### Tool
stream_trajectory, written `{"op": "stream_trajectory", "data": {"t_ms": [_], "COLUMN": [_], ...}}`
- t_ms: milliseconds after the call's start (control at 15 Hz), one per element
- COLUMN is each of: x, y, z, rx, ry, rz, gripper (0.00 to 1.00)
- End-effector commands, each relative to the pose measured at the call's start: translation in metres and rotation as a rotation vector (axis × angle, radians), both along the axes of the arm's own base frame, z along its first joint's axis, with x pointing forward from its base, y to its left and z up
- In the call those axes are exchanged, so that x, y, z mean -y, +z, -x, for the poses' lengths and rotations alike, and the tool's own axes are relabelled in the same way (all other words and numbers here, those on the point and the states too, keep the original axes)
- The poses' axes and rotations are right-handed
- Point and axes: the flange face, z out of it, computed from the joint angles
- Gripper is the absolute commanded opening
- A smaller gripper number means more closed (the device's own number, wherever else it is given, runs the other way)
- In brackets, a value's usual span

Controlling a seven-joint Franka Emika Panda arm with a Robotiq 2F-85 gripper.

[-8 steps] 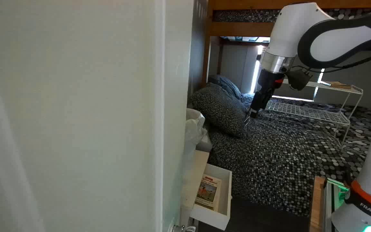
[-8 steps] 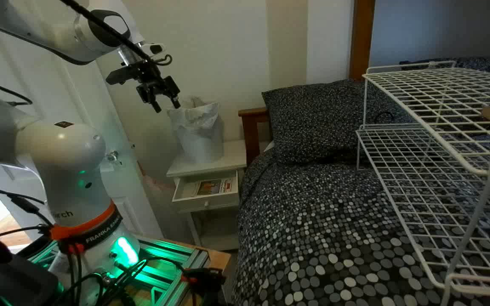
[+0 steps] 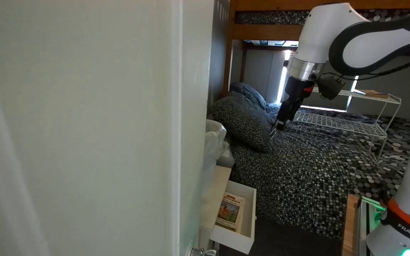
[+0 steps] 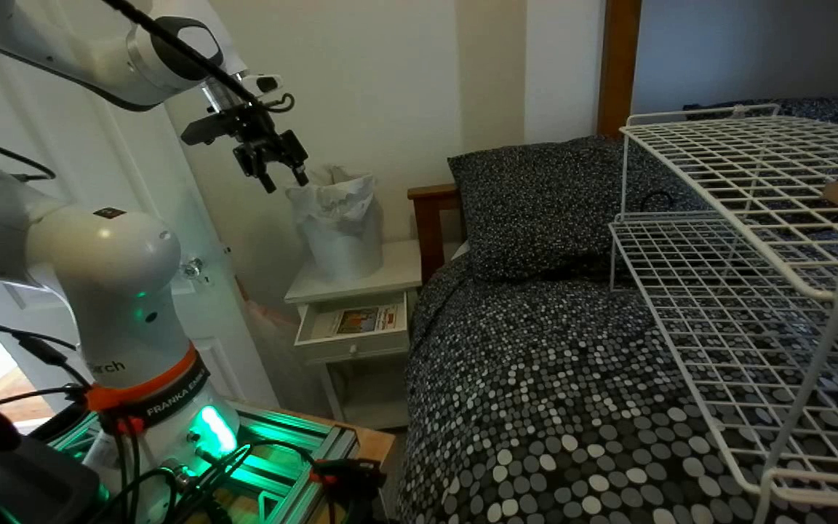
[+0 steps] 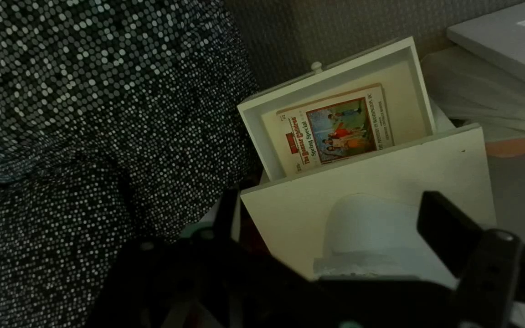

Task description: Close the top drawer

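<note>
Approach seems the step in hand, the empty jaws spread wide and well above the shallow white box-shaped top drawer (image 4: 382, 342), which in an exterior view juts from beneath the flat white worktop (image 4: 401, 263) towards the near side, so the next move calls for lowering in front and pushing it far

On the book (image 5: 342, 132), "The Boxcar Children" and "Spring Special" can be read; smaller print is too blurred. "FRAN", cut off, is borne by the robot arm (image 3: 372, 49), "FRANKA E" by the black base band (image 4: 172, 399), and "arch" by the white shell (image 4: 113, 320) above.
</note>
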Motion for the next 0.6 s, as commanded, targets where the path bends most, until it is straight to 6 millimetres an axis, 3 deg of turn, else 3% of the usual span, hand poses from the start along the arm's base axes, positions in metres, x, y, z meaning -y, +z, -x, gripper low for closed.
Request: {"op": "stream_trajectory", "data": {"t_ms": [0, 200, 267, 533], "x": [0.005, 0.021, 0.027, 0.052], "y": [-0.007, -0.036, -0.040, -0.084], "z": [-0.002, -0.001, -0.013, -0.028], "rx": [-0.025, -0.065, -0.096, -0.161], "ry": [0.001, 0.019, 0.026, 0.099], "rz": [-0.012, -0.022, -0.027, -0.057], "gripper": [1.00, 1.00, 1.00, 1.00]}}
